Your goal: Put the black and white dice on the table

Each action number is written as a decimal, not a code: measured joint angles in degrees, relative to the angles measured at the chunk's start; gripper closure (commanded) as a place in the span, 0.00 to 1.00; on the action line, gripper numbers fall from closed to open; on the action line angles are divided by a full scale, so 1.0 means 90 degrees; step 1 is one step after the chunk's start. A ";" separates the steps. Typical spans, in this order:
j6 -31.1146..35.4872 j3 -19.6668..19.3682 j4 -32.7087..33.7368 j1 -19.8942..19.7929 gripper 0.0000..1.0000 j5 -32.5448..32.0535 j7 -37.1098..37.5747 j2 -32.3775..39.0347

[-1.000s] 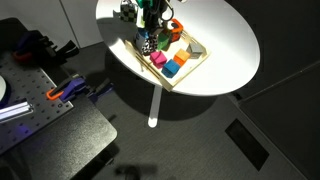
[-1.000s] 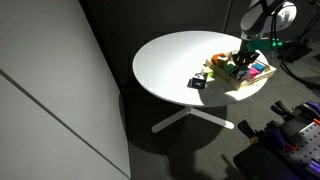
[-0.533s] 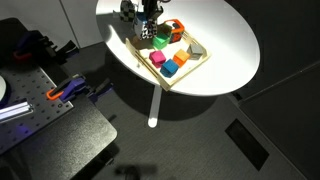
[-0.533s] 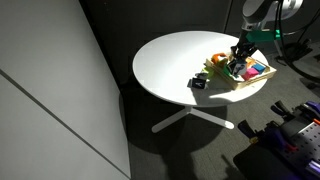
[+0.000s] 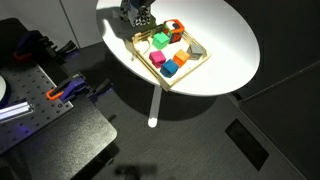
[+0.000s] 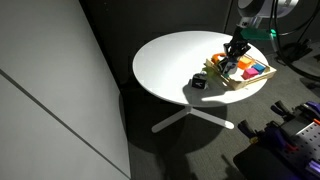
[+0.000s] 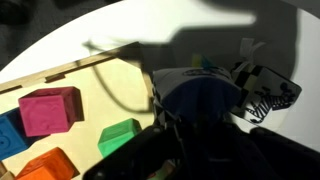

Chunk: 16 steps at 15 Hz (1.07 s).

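My gripper (image 5: 140,13) is shut on the black and white dice (image 5: 141,19) and holds it above the round white table (image 5: 225,45), just past the far corner of the wooden tray (image 5: 205,52). In an exterior view the gripper (image 6: 238,47) hangs just past the tray's (image 6: 252,83) far end. In the wrist view the dice (image 7: 200,97) is a dark chequered shape between my shadowed fingers, over white tabletop beside the tray floor (image 7: 110,85).
The tray holds green (image 5: 158,42), pink (image 5: 158,60), orange (image 5: 181,58) and blue (image 5: 170,70) blocks. A small zebra-striped object (image 6: 198,82) sits on the table close to the gripper, also in the wrist view (image 7: 268,85). A dark workbench with orange clamps (image 5: 60,93) stands below.
The gripper has lifted the dice out of the tray and carried it away from the blocks, to beyond the tray's corner over the tabletop.
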 measured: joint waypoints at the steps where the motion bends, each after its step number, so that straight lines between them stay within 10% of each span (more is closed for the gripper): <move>1: 0.0018 0.0069 0.0006 0.0001 0.91 0.0149 -0.0097 0.0010; 6: 0.0283 0.0303 0.0059 0.0033 0.91 0.0448 -0.0234 0.0248; 8: 0.0400 0.0319 0.0100 0.0058 0.62 0.0448 -0.0235 0.0433; 16: 0.0475 0.0324 0.0351 0.0059 0.01 0.0448 -0.0240 0.1024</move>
